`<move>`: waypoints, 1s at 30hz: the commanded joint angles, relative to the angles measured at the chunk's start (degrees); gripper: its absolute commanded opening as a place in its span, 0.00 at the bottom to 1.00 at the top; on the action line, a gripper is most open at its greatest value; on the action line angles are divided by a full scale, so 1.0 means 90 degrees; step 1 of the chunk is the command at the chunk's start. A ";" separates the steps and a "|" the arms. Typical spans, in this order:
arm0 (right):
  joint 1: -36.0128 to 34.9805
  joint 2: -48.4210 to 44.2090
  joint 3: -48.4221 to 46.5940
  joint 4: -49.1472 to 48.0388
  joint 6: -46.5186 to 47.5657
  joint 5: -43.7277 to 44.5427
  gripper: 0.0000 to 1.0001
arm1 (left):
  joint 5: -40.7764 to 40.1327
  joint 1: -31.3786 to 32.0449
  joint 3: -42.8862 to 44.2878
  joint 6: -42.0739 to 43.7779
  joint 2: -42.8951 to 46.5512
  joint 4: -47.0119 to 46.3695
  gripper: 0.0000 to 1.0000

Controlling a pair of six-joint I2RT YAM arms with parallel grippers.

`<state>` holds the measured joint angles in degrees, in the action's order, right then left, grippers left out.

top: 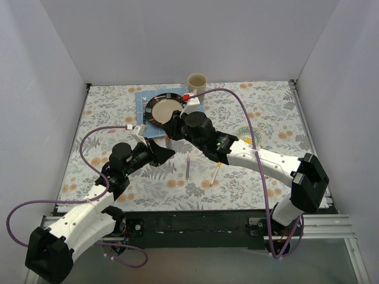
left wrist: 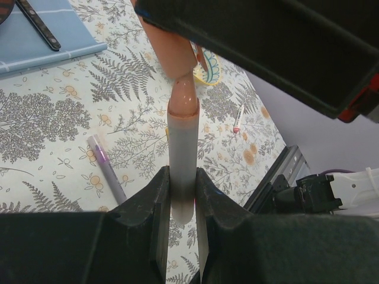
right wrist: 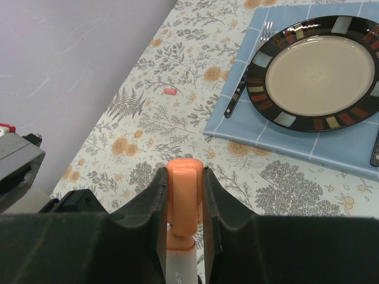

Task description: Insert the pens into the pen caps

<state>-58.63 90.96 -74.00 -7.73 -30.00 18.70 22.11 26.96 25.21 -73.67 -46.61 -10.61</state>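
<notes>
My left gripper (left wrist: 182,175) is shut on the whitish barrel of an orange pen (left wrist: 182,148) and holds it above the table. My right gripper (right wrist: 185,177) is shut on the orange cap (right wrist: 185,195), which also shows in the left wrist view (left wrist: 172,53). The pen's orange end sits in the cap's mouth, with its orange collar still showing. In the top view both grippers (top: 166,152) (top: 171,135) meet at mid-table. A purple pen (top: 188,167) (left wrist: 106,168) and a pen with a yellow-orange end (top: 215,176) lie on the cloth. A small pink cap (right wrist: 170,91) lies far left.
A dark-rimmed plate (top: 149,103) rests on a blue placemat (top: 141,97) at the back, with a fork (right wrist: 237,97) and a knife (left wrist: 38,23) beside it. A cream mug (top: 197,83) stands behind. A yellow-green round thing (top: 246,133) lies to the right.
</notes>
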 commanded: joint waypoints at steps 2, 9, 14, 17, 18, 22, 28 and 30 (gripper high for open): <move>-0.0087 -0.0390 0.0311 -0.0392 -0.0036 0.0032 0.01 | -0.0093 0.0022 0.0226 0.0129 0.0023 -0.0032 0.00; -0.0349 -0.0419 0.0458 -0.0401 -0.0007 0.0314 0.01 | -0.0142 0.0012 0.0236 0.0119 0.0042 -0.0061 0.00; -0.0760 -0.0409 0.0838 -0.0294 -0.0054 0.1378 0.01 | -0.0317 0.0022 0.0353 0.0148 0.0169 -0.0071 0.00; -0.1014 -0.0585 0.1268 -0.0449 -0.0124 0.2061 0.01 | -0.0464 0.0012 0.0460 0.0168 0.0247 -0.0071 0.00; -0.1131 -0.0633 0.1414 -0.0537 -0.0114 0.2218 0.01 | -0.0503 0.0022 0.0480 0.0187 0.0257 -0.0071 0.00; -0.1220 -0.0741 0.1620 -0.0859 0.0081 0.2328 0.01 | -0.0445 0.0022 0.0587 0.0217 0.0238 -0.0207 0.00; -0.1220 -0.1063 0.2078 -0.1649 0.0295 0.1625 0.01 | -0.0279 0.0022 0.0656 0.0168 0.0237 -0.0276 0.00; -0.1220 -0.1093 0.2167 -0.1700 0.0277 0.1575 0.01 | -0.0240 0.0012 0.0704 0.0168 0.0237 -0.0295 0.00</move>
<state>-67.94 82.91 -57.67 -23.03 -28.60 37.12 24.69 28.42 27.03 -72.73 -46.15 -6.02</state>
